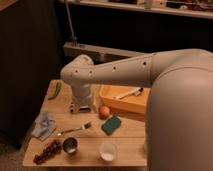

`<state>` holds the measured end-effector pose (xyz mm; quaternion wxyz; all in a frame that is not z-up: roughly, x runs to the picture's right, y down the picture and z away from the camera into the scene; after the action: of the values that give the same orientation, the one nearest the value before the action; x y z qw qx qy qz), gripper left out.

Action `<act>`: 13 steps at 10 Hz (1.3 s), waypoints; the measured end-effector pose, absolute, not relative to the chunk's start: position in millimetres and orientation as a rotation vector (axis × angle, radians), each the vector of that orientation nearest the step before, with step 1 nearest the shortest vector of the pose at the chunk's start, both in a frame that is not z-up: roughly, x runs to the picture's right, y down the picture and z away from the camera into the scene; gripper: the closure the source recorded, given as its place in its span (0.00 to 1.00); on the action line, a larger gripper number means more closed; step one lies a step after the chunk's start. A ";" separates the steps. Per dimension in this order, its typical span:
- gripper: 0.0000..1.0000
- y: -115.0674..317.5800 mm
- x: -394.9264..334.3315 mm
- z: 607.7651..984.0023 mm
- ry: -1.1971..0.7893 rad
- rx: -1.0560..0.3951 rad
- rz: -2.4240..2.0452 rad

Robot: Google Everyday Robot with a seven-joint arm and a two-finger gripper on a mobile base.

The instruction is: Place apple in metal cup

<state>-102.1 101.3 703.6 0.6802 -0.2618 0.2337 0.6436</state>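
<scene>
The apple (104,111), small and orange-red, lies on the wooden table (125,152) just in front of the yellow tray. The metal cup (70,145), short and silver with a dark inside, stands near the table's front edge, left of the white cup. My gripper (81,106) points down at the table under the white arm, a little left of the apple and well behind the metal cup. It is open and holds nothing.
A yellow tray (114,103) with a white utensil (131,93) sits behind the apple. A green sponge (111,125), a fork (74,129), a blue cloth (45,125), dark grapes (46,151), a white cup (107,150) and a green vegetable (56,90) share the table.
</scene>
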 end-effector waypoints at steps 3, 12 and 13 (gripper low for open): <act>0.35 93.8 -95.5 707.7 0.507 -0.586 1.464; 0.35 43.2 -43.7 746.1 0.413 -0.575 1.500; 0.35 44.1 -39.9 748.2 0.413 -0.576 1.510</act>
<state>-39.9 44.1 748.2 0.6721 -0.2557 0.1833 0.6703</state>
